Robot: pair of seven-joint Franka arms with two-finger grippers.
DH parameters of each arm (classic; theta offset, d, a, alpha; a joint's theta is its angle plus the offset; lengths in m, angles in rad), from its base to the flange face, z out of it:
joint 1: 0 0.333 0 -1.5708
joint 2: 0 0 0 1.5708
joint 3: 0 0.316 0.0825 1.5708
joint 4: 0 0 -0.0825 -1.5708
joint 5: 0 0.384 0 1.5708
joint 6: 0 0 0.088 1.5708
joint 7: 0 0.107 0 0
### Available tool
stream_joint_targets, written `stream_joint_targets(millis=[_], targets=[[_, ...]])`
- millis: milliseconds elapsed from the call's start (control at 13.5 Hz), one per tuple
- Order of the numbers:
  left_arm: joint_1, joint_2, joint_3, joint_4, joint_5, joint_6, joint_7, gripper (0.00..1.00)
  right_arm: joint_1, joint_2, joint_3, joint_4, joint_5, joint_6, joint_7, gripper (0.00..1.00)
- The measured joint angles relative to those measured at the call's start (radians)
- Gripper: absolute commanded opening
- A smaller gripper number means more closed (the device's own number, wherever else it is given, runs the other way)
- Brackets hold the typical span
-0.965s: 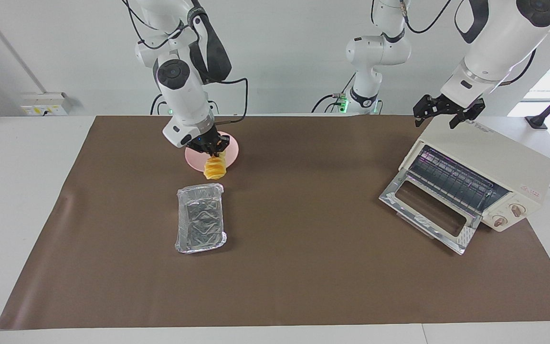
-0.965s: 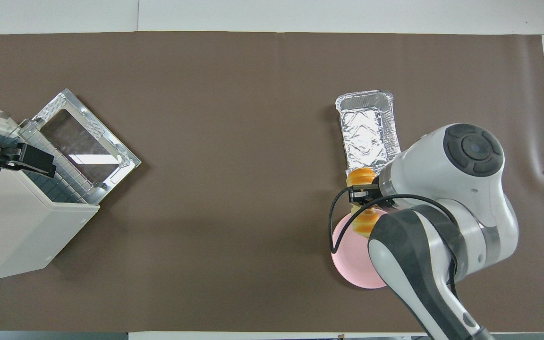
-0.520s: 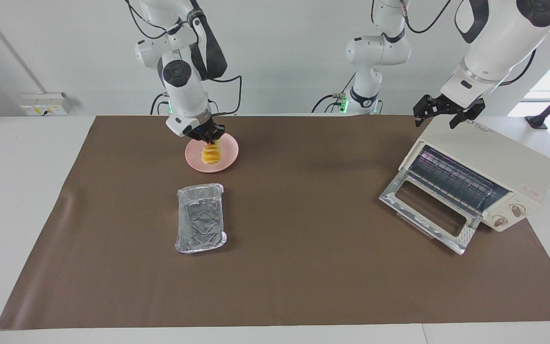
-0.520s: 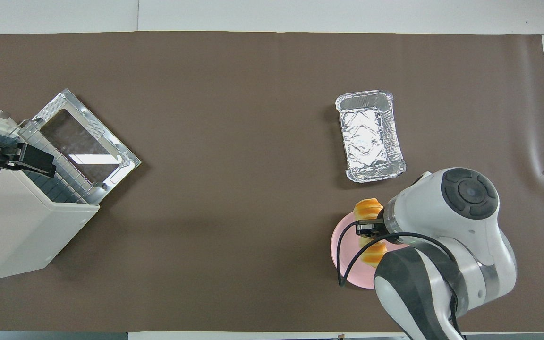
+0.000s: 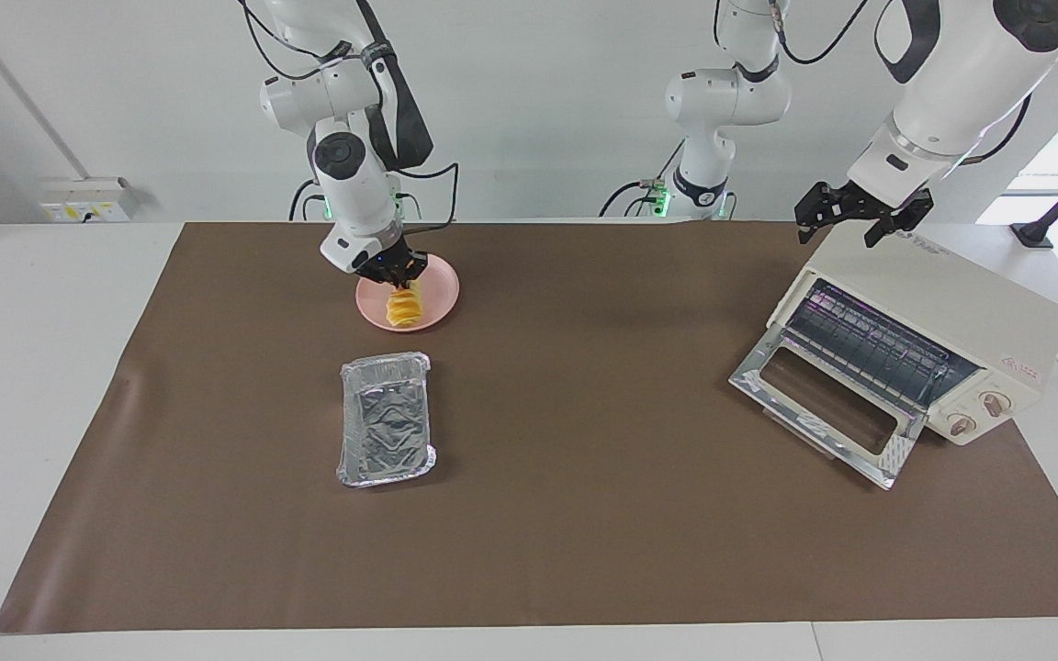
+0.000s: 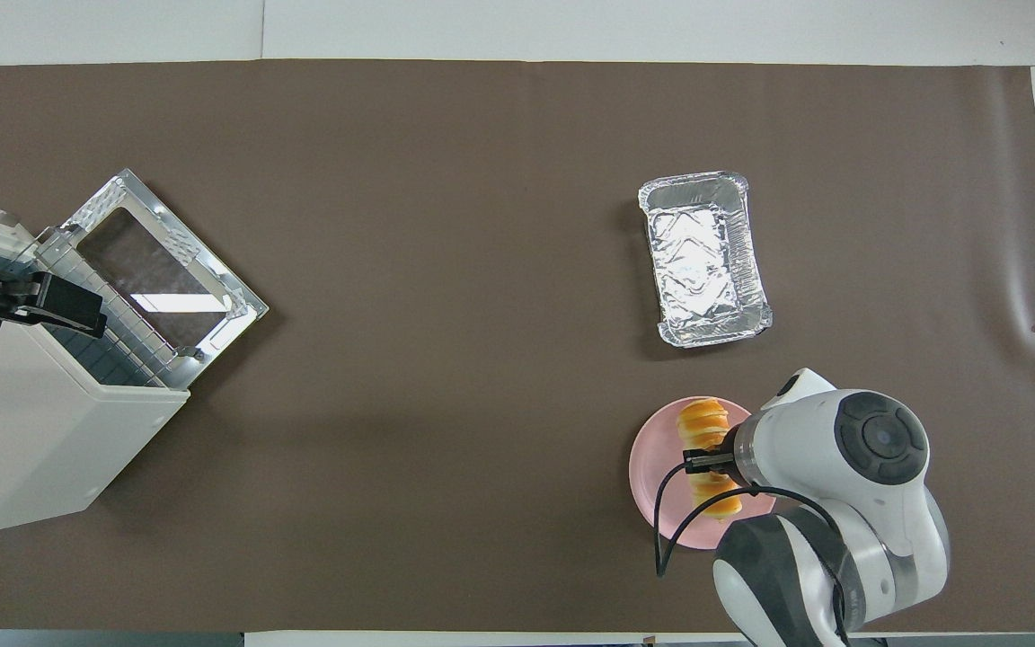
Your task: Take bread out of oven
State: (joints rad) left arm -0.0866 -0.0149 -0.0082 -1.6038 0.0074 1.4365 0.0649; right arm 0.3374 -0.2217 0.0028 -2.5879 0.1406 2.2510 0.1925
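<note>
The bread [image 5: 403, 310], a golden-orange ridged loaf, is held in my right gripper [image 5: 398, 275], which is shut across its middle. The bread is down at the round pink plate [image 5: 438, 290], on the right arm's end of the table. In the overhead view the bread [image 6: 704, 422] lies over the plate [image 6: 652, 467] with the right gripper [image 6: 706, 458] across its middle. The cream-white oven [image 5: 951, 312] stands at the left arm's end with its glass door [image 5: 823, 408] dropped open and its rack bare. My left gripper [image 5: 860, 220] waits open over the oven's top [image 6: 23, 431].
A silver foil tray [image 5: 385, 420] lies empty on the brown mat, farther from the robots than the plate; it also shows in the overhead view [image 6: 704, 259]. The open oven door [image 6: 167, 261] juts out over the mat.
My right gripper has carried the bread from the plate's edge beside the foil tray back toward the robots and lower, over the pink plate. The left arm has not moved.
</note>
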Motion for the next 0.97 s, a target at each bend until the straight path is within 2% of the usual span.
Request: stream_joint_targets(millis=[74,148,223,594,742,965], targets=[[0.0,0.0,0.0,0.0,0.0,0.0,0.0,1.0,0.001,0.002,0.0,-0.009,0.0,0.009,0.0,0.0],[0.0,0.0,0.0,0.0,0.0,0.0,0.0,1.0,0.001,0.005,0.001,-0.013,0.0,0.011,0.0,0.42],[0.0,0.0,0.0,0.0,0.0,0.0,0.0,1.0,0.001,0.007,0.001,-0.015,0.0,0.011,0.0,0.99],[0.0,0.0,0.0,0.0,0.0,0.0,0.0,1.0,0.0,0.008,0.001,0.008,0.0,0.002,0.0,1.0],[0.0,0.0,0.0,0.0,0.0,0.0,0.0,1.0,-0.008,0.004,-0.002,0.103,-0.001,-0.118,0.0,1.0],[0.0,0.0,0.0,0.0,0.0,0.0,0.0,1.0,-0.082,-0.012,-0.006,0.327,-0.005,-0.353,-0.005,1.0]])
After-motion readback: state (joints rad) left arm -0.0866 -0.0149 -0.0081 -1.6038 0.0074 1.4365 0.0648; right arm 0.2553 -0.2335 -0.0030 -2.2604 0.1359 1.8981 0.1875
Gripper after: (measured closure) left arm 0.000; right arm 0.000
